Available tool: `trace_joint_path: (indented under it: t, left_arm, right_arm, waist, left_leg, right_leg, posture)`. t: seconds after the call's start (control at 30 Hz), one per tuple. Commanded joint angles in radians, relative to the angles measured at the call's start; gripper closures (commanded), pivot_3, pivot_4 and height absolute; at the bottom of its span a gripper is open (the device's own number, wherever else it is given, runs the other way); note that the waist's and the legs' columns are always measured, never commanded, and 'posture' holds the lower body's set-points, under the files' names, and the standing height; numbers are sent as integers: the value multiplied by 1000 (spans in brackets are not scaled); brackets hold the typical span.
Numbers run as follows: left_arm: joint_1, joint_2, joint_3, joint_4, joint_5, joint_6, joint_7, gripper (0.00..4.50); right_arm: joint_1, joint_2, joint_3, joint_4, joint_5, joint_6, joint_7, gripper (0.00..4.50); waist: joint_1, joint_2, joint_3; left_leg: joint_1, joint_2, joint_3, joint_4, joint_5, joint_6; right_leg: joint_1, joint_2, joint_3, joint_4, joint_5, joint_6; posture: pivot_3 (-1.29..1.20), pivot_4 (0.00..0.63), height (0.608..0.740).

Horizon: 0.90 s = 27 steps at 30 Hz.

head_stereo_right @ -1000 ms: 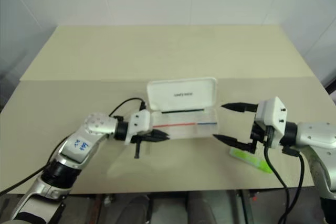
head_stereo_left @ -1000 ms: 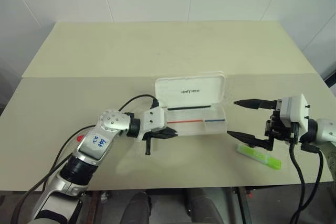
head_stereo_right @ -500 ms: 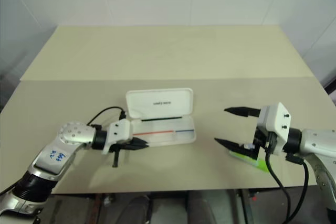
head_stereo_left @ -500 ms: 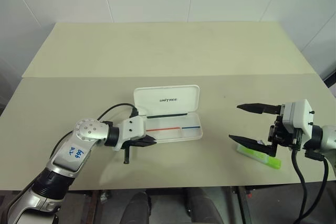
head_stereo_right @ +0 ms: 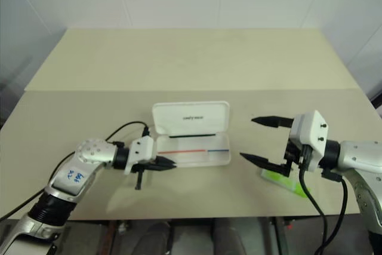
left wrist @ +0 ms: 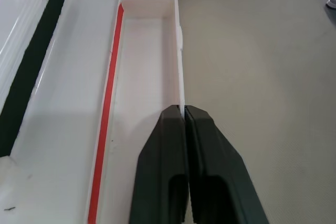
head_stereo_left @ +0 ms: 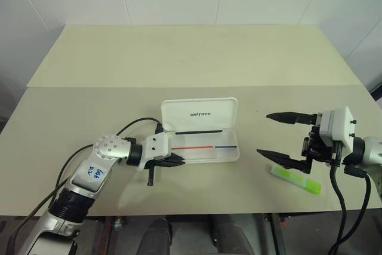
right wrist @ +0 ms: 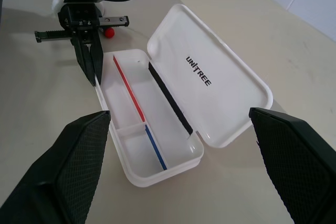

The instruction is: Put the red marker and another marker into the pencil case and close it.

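**Item 1, left gripper** [head_stereo_left: 179,160]. Fingers all but closed, astride the thin front wall of the pencil case [head_stereo_left: 209,122] at its left end. The left wrist view shows the wall edge running in between the two pads. I judge it a pinch on that wall; how firm, I cannot tell.

**Item 2, right gripper** [head_stereo_left: 262,133]. Fingers spread wide and empty, poised above and just to the case side of the green highlighter [head_stereo_left: 298,178].

**Item 3, pencil case.** Open on the table [head_stereo_left: 179,58], lid tipped back with its print facing up. The tray is bare apart from the thin red-and-blue line [head_stereo_left: 203,147] along its floor and a black strip along its hinge side.

**Item 4, green highlighter.** Flat on the table, right of the case and apart from it, lying at a slant.

**Item 5, red marker** [right wrist: 109,32]. A red tip shows just behind my left gripper in the right wrist view. I take it for the marker; the rest is hidden.

**Handling note, my judgement.** The case is placed and nothing is loaded yet.
- Let go of the wall cleanly, without dragging the light tray.
- Draw the left fingers straight back.
- Bring the right fingers down across the highlighter's narrow width, squared to its slant.
- Lift it fully clear of the rim before carrying it across.
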Motion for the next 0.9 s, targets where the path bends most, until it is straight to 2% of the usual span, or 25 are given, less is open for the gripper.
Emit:
trace_joint_path:
  t: [0.03,0.17,0.43,0.57,0.67,0.77,0.8,0.9]
  left_arm:
    - [5,-3,1,-24,-20,-8,-12,3129]
    - [10,0,27,-64,-36,14,3,1741]
    - [66,87,160,-230,-140,121,15,1741]
    - [161,133,275,-317,-200,156,35,1741]
    - [262,163,389,-360,-247,137,25,1150]
    - [340,168,506,-355,-269,82,31,174]
    - [358,166,539,-346,-270,53,30,40]
    - [403,167,646,-293,-269,-10,35,40]
  right_arm:
    - [-12,5,-4,-25,18,0,-11,0]
    - [-23,14,12,-17,13,-7,-11,0]
    - [-60,49,62,28,-6,-37,5,0]
    - [-105,74,110,66,-16,-56,20,0]
    - [-138,87,145,97,-21,-66,44,0]
    - [-160,94,167,124,-24,-75,61,0]
    - [-166,97,172,132,-26,-78,65,0]
    - [-188,109,191,156,-30,-84,80,0]
  waist:
    - [0,0,0]
    - [-3,0,0]
    - [-6,0,0]
    - [-13,0,0]
    - [-17,0,0]
    - [-21,0,0]
    - [-22,0,0]
    - [-23,0,0]
  left_leg:
    - [0,0,0,0,0,0]
    - [0,0,0,0,0,0]
    - [0,1,0,0,0,0]
    - [1,1,0,0,0,0]
    - [1,2,0,-1,0,0]
    - [1,2,0,-1,-1,0]
    - [1,2,0,-1,-1,0]
    - [1,2,0,0,-1,-1]
  right_leg:
    - [0,0,0,0,0,0]
    - [0,0,0,0,0,0]
    - [0,1,0,1,0,0]
    - [0,1,0,1,0,-1]
    - [0,1,0,1,0,-1]
    - [0,1,0,1,-1,-1]
    - [0,0,0,1,-1,-1]
    - [0,1,0,0,-1,-2]
  posture:
    - [0,150,740]
    - [0,150,740]
    - [0,150,740]
    - [0,150,740]
    - [0,150,740]
    - [0,150,740]
    - [0,150,740]
    - [0,150,740]
